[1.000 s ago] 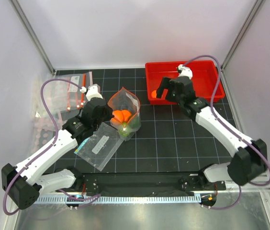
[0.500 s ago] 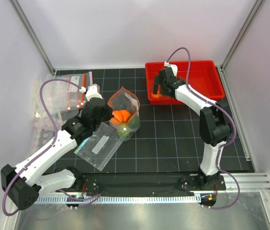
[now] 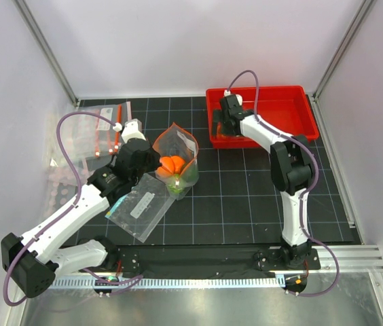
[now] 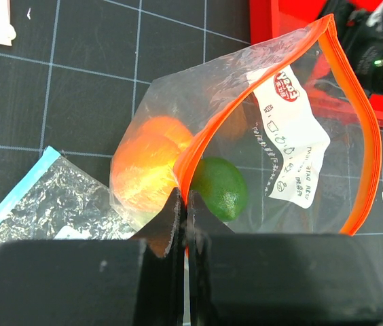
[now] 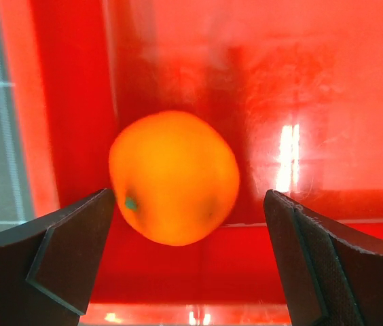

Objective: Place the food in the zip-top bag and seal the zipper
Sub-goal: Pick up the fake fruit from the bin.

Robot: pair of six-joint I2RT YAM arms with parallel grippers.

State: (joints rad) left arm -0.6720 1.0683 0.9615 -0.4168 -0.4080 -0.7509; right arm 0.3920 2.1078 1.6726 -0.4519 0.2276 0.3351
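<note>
The zip-top bag [image 3: 180, 151] stands open mid-table, its red-orange zipper [image 4: 354, 122] forming a wide loop and a white label [image 4: 290, 146] on its wall. Two orange fruits [image 4: 147, 163] and a smooth dark green fruit [image 4: 220, 188] lie inside it. My left gripper [image 4: 185, 204] is shut on the zipper strip at the left side of the bag's mouth. Another orange fruit [image 5: 174, 176] lies in the near-left corner of the red tray [image 3: 293, 115]. My right gripper [image 5: 190, 204] is open, low in the tray, with a finger on either side of this orange, not touching it.
A clear pouch with a teal-blue edge [image 3: 137, 207] lies flat just in front of the bag and shows in the left wrist view [image 4: 35, 204]. More clear bags [image 3: 100, 136] lie at the far left. The tray wall [image 5: 56, 102] is close to my right gripper's left finger.
My right arm swung left and reached down into the tray's near-left corner, bringing its open fingers around the orange. The left gripper and the bag have not moved.
</note>
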